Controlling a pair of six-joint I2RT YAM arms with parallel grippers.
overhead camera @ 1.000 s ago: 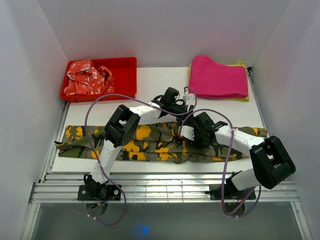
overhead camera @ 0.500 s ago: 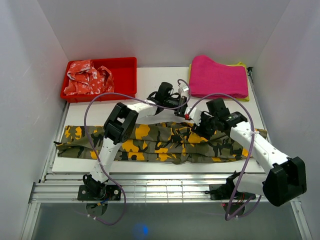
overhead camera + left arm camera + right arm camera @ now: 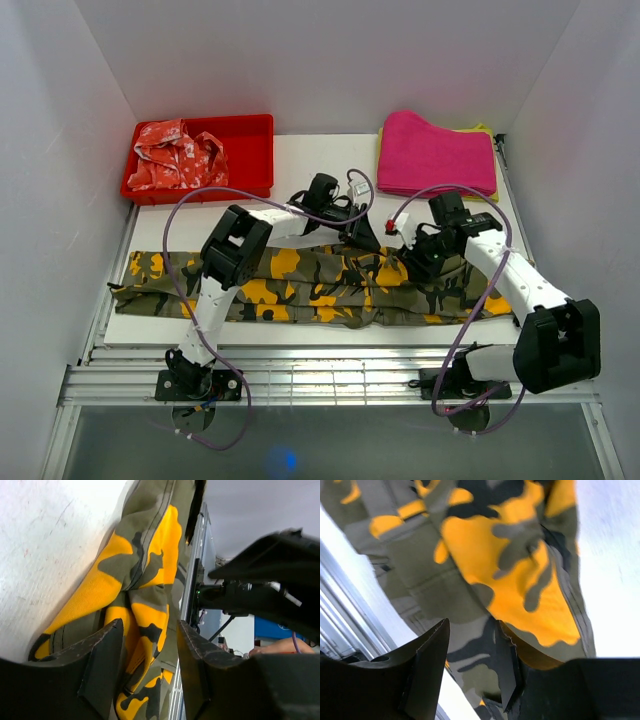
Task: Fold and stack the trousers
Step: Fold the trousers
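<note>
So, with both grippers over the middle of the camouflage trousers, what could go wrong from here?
1. The left gripper and right gripper sit close together, so arms or cables may collide.
2. The trousers lie in layers; the open jaws might catch only one layer.
3. One end hangs over the table edge and could drag.

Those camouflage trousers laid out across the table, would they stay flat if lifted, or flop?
The trousers would probably flop: the cloth already bunches into soft folds beside the left tool. Lifted at one spot, the long legs would likely hang and drag. They look unlikely to slide freely when pushed, wrinkling instead.
</note>
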